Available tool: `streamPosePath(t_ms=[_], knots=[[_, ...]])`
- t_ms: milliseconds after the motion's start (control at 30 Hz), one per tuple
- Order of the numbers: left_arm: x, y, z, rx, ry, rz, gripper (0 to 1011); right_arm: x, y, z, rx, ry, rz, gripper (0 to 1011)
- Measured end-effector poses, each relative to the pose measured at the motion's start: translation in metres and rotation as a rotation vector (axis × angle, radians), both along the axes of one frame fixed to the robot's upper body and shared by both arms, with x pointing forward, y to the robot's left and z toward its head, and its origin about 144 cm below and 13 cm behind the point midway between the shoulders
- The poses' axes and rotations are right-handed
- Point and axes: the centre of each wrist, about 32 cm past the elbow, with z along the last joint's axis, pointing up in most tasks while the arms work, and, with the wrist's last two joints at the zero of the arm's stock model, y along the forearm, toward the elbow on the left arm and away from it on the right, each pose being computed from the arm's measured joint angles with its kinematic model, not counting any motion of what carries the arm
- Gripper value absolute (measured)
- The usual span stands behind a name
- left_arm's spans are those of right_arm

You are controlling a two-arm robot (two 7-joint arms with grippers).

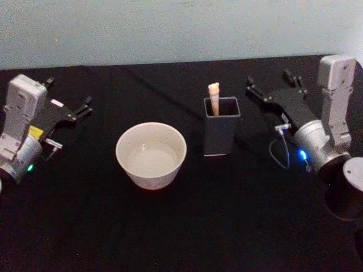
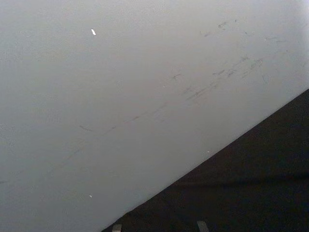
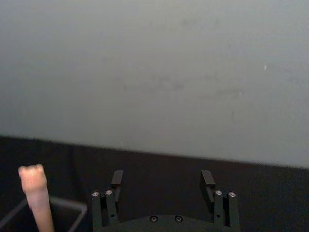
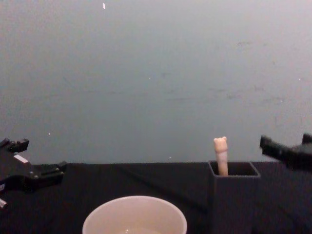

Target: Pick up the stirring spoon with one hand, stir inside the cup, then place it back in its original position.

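Here the right gripper (image 1: 256,88) hovers spread and empty beside the holder (image 1: 220,133) — the stirring spoon (image 1: 214,97) stands inside.

Cup (image 1: 151,154): smooth glossy cream ceramic look. Holder (image 1: 220,136): matt grey plastic. Spoon (image 1: 214,97) handle: matt beige. Table (image 1: 187,226): matt black cloth.
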Motion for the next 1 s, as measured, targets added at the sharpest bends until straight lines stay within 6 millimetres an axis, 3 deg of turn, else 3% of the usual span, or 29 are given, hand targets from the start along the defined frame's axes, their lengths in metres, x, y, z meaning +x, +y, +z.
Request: streamPosePath(t_ms=[233, 1000], knots=[[0.0, 0.0, 0.0, 0.0, 0.0, 0.0, 1001, -0.002, 0.001, -0.013, -0.038, 0.044, 0.0, 1002], [0.0, 0.0, 0.0, 0.0, 0.0, 0.0, 1001, -0.002, 0.001, -0.01, -0.029, 0.037, 0.001, 1000]])
